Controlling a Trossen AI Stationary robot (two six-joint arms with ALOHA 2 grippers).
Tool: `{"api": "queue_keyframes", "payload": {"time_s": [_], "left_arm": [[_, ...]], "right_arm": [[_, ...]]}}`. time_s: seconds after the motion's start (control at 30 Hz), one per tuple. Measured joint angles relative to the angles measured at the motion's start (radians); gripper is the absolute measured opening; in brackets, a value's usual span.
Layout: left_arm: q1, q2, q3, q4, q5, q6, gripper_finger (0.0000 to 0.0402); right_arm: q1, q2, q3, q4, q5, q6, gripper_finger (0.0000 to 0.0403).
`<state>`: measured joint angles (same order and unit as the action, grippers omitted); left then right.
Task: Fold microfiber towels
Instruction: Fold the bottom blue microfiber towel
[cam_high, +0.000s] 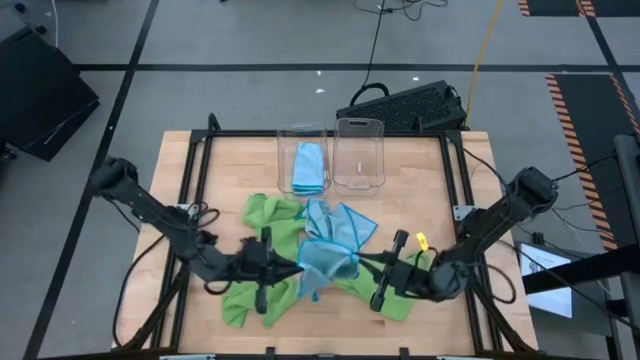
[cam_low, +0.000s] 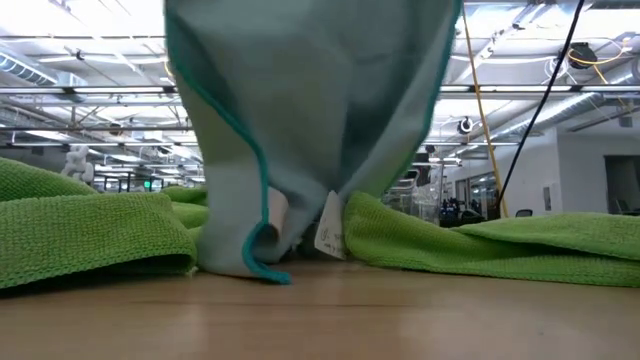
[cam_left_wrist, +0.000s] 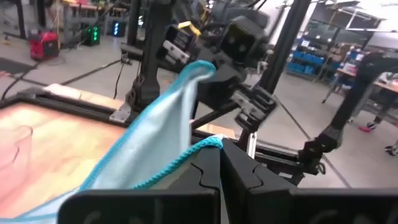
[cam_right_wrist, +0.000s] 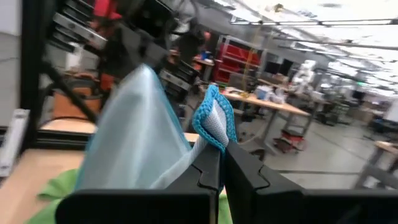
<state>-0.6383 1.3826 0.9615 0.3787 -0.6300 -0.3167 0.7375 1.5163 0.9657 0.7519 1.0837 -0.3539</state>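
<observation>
A light blue microfiber towel hangs between my two grippers over the table's near middle, and its lower end touches the wood. My left gripper is shut on its left side. My right gripper is shut on its right side. Another light blue towel lies crumpled just behind it. Lime green towels lie crumpled on the table around them. A folded blue towel rests in the left clear bin. My left gripper pinches the towel's teal-stitched edge between its two fingers, coming level from the table's left. The cloth rises from the fingers toward the other arm and droops slack. My right gripper pinches a bunched, teal-hemmed corner between its two fingers, coming level from the table's right. The corner stands up above the fingertips and the rest of the cloth falls away slack.
Two clear bins stand at the far middle of the table, the right one without cloth. A small yellow piece is fixed on the right arm. A black frame rims the table.
</observation>
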Motion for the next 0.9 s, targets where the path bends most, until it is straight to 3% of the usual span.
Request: {"api": "queue_keyframes", "payload": {"time_s": [0.27,0.57,0.77,0.9], "left_arm": [[0.023,0.101,0.000,0.120,0.001,-0.021,0.0002],[0.074,0.255,0.000,0.232,0.007,-0.094,0.0002],[0.102,0.350,0.001,0.352,0.134,-0.132,0.0002],[0.101,0.378,0.001,0.344,0.134,-0.138,0.0005]], "right_arm": [[0.011,0.063,0.000,-0.040,-0.062,0.118,0.0004],[0.030,0.157,0.000,-0.257,-0.059,0.482,0.0004],[0.030,0.203,0.000,-0.345,-0.048,0.602,0.0004],[0.030,0.207,-0.001,-0.380,-0.033,0.622,0.0004]]}}
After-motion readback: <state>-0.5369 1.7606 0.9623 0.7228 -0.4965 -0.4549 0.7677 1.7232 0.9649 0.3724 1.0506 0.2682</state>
